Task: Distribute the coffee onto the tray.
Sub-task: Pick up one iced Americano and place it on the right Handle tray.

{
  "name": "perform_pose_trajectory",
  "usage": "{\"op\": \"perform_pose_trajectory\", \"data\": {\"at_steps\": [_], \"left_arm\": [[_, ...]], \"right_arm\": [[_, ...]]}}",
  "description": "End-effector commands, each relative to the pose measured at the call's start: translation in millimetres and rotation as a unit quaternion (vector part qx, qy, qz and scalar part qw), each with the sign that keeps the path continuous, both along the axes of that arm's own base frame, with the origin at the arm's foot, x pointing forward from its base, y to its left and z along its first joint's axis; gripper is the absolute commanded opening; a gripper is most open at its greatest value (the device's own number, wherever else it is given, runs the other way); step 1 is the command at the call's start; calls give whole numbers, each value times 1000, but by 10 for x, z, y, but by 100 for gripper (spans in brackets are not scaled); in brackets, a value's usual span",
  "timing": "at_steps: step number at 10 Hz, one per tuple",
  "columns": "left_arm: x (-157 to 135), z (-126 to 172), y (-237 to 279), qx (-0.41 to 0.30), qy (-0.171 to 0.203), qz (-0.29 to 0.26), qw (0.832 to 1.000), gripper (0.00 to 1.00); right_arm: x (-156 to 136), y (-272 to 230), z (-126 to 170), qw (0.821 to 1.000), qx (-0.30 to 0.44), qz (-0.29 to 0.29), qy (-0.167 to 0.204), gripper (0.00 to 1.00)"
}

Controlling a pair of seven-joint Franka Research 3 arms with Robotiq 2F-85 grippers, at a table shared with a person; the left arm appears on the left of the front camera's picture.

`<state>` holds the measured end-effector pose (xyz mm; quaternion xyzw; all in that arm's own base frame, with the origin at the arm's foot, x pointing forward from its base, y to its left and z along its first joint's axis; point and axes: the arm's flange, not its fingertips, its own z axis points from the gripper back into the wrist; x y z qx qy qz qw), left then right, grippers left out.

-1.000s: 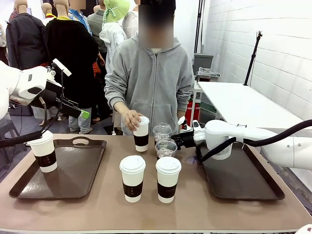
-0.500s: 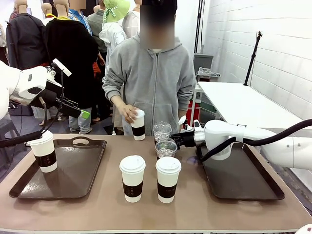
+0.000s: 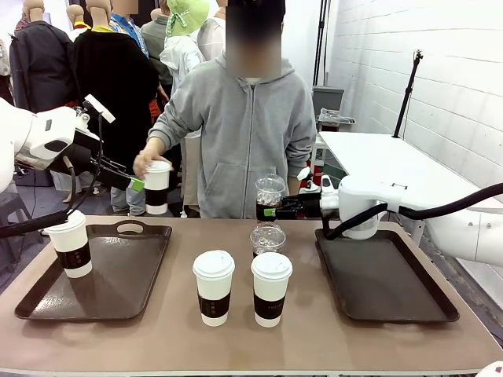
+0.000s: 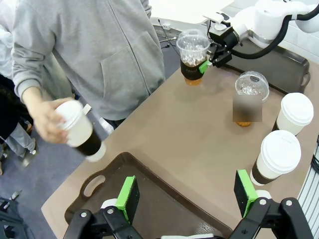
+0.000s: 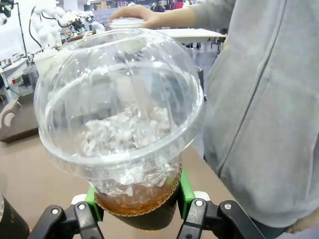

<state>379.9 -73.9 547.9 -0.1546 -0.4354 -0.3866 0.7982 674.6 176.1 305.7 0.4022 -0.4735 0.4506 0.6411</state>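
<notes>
My right gripper (image 3: 277,210) is shut on a clear dome-lidded coffee cup (image 3: 269,195) and holds it above the table's far middle. In the right wrist view its green pads (image 5: 184,189) clamp the cup's sleeve, with ice and amber liquid (image 5: 119,114) above. A second clear cup (image 3: 268,238) stands on the table below. Two white lidded cups (image 3: 214,287) (image 3: 271,288) stand in the front middle. Another white cup (image 3: 71,243) sits on the left tray (image 3: 118,290). The person's hand holds a white cup (image 3: 157,187) in the air behind that tray. My left gripper (image 4: 187,199) hangs open above the left tray (image 4: 114,181).
The right tray (image 3: 385,283) lies bare under my right arm. The person in a grey hoodie (image 3: 244,133) stands at the far edge. A white table (image 3: 393,169) stands behind on the right.
My right gripper closed on the clear cup and lifted it off the table. The person carried a white cup from the middle leftward, up behind the left tray.
</notes>
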Motion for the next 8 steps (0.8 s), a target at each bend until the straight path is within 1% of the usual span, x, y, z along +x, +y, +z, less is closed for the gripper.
{"op": "perform_pose_trajectory", "data": {"at_steps": [1,5,7,8], "left_arm": [[15,-17,13,-3,2,-1,1000,100],[15,-17,13,-3,2,-1,1000,100],[15,-17,13,-3,2,-1,1000,100],[15,-17,13,-3,2,-1,1000,100]], "right_arm": [[125,-117,152,1000,14,13,0,67],[176,-600,346,999,-25,33,-10,67],[205,-905,509,997,-47,56,-18,67],[214,-1090,592,996,-57,68,-7,67]]}}
